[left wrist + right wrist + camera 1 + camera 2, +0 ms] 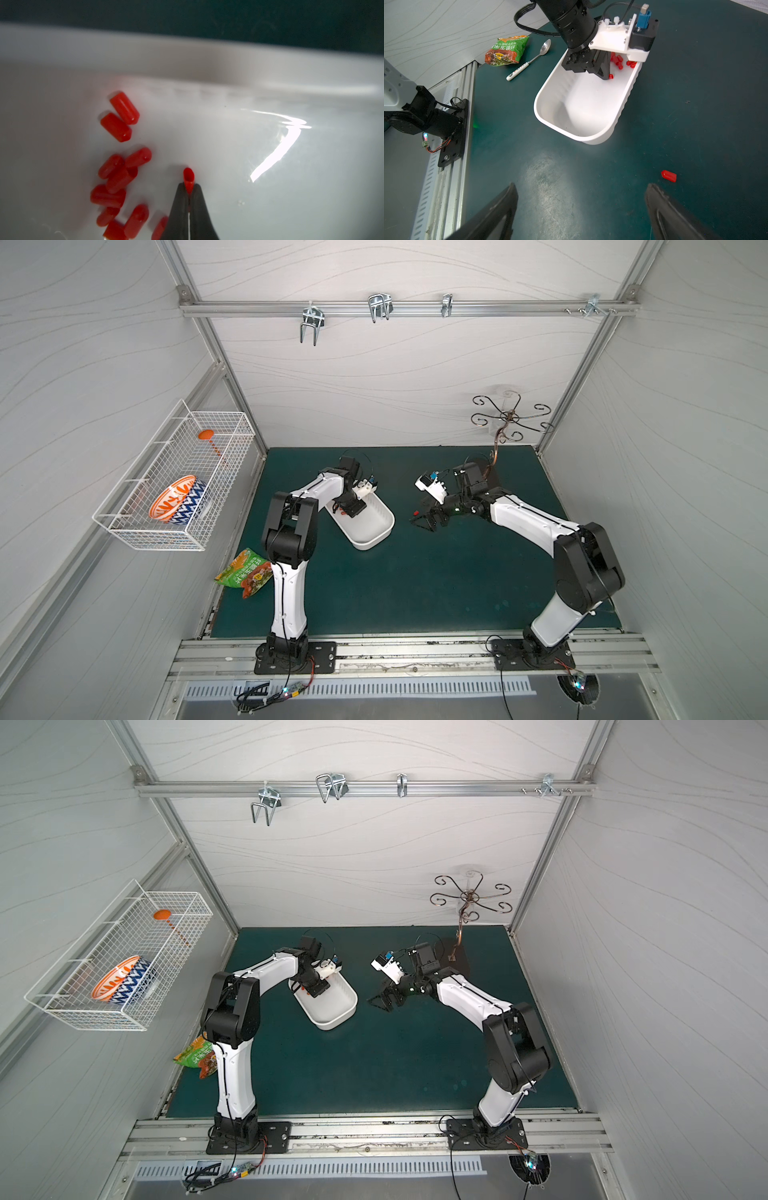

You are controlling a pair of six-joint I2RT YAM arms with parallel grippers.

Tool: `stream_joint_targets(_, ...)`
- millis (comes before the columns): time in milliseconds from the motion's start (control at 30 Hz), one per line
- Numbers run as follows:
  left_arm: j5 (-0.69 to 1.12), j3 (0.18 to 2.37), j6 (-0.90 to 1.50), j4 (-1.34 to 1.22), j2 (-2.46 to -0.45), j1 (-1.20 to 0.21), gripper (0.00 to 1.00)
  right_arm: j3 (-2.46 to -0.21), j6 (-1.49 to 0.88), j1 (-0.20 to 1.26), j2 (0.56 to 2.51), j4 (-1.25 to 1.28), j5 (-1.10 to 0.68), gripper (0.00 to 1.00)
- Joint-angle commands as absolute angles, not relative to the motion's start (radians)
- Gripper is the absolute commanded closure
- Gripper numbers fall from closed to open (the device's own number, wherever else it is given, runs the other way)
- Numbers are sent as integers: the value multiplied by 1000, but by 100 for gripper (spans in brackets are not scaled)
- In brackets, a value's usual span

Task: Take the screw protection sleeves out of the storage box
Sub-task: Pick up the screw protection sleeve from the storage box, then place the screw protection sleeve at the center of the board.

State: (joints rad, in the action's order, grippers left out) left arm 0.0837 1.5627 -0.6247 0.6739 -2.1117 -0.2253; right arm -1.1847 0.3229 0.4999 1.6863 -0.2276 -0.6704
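In both top views the left gripper (352, 511) dips into the far end of the storage box (376, 537); the right gripper (428, 524) hangs low over the green mat (415, 593) beside it. Left wrist view: jaws pinched tight on 1 screw protection sleeve (188, 179), about 10 loose sleeves (119, 170) on the box floor nearby. Right wrist view: right fingers (500, 212) spread wide, empty, 1 stray sleeve (668, 175) on the mat close by

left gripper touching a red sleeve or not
Touching. The left wrist view shows the left gripper shut on one red sleeve inside the storage box.
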Motion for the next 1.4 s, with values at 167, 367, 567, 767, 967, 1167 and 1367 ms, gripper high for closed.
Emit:
stream_joint_targets(167,215,1517,-606,741,-1876,-221,100,-1235,361,432,1621,-334,-700,1)
stream_joint_targets(367,324,1510,-600,843,-1732,-253,100,-1270,487,391,1582,-531,-664,1)
stream_joint_targets(567,402,1536,-576,863,-1698,-315,100,-1224,494,357,1497,-555,-671,1)
stream_joint_targets(767,411,1624,-583,877,-1799,-413,100,-1149,444,246,1429,-476,-704,1)
stream_joint_targets(967,355,1728,-563,826,-1973,-497,100,-1108,435,167,1365,-446,-716,1)
stream_joint_targets(1167,292,1962,-535,857,-2196,-525,100,-1089,398,103,1341,-428,-749,1)
stream_joint_targets(1367,273,2120,-515,909,-2351,-549,100,-1084,403,91,1344,-422,-758,1)
